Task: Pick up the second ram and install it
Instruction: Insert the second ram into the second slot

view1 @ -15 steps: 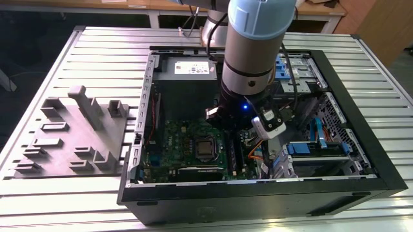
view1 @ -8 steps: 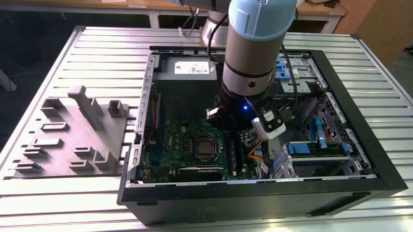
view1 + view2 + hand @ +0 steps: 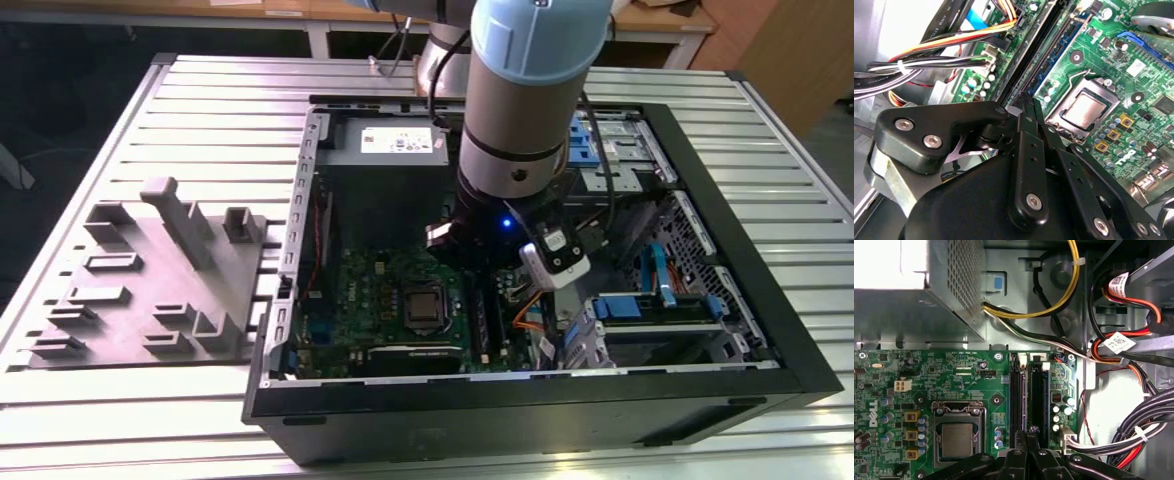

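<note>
Black gripper [image 3: 1026, 102] clenched, nothing seen between fingertips, poised low over green motherboard [image 3: 929, 385]. Second ram, long thin dark-blue circuit strip [image 3: 1038, 390], seen standing in slot just ahead of gripper. Straight, even downward pressure judged needed; tilt to be avoided.

The gripper [image 3: 1027, 437] hangs over the green motherboard [image 3: 929, 390], its black fingers [image 3: 1033, 430] drawn close together above the memory slots [image 3: 1026, 400]. The processor socket [image 3: 956, 435] sits beside those slots. Yellow and black cables [image 3: 1054, 307] run across the grey case wall.
</note>
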{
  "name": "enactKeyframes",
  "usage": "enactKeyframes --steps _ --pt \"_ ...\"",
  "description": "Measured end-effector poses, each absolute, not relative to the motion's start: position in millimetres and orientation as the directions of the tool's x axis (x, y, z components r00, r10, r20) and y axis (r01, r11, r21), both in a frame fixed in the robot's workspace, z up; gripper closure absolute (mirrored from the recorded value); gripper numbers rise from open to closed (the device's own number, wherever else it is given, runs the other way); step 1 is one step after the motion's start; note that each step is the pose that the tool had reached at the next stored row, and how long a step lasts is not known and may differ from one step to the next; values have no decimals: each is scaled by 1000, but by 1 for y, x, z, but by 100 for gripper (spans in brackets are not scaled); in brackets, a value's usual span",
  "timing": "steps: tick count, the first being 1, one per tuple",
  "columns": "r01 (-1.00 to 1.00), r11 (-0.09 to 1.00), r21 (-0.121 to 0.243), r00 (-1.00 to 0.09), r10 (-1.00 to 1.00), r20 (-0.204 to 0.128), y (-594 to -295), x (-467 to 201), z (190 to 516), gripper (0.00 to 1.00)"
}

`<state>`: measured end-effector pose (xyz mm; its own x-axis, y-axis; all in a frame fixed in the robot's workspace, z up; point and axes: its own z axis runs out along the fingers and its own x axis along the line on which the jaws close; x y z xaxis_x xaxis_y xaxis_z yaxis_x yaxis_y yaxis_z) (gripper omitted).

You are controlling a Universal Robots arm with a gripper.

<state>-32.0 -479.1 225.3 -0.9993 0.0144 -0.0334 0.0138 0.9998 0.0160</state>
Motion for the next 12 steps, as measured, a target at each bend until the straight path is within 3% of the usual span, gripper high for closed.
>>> enactKeyframes --steps 12 --pt "14 1000 20 -999 15 -40 -479 -33 227 89"
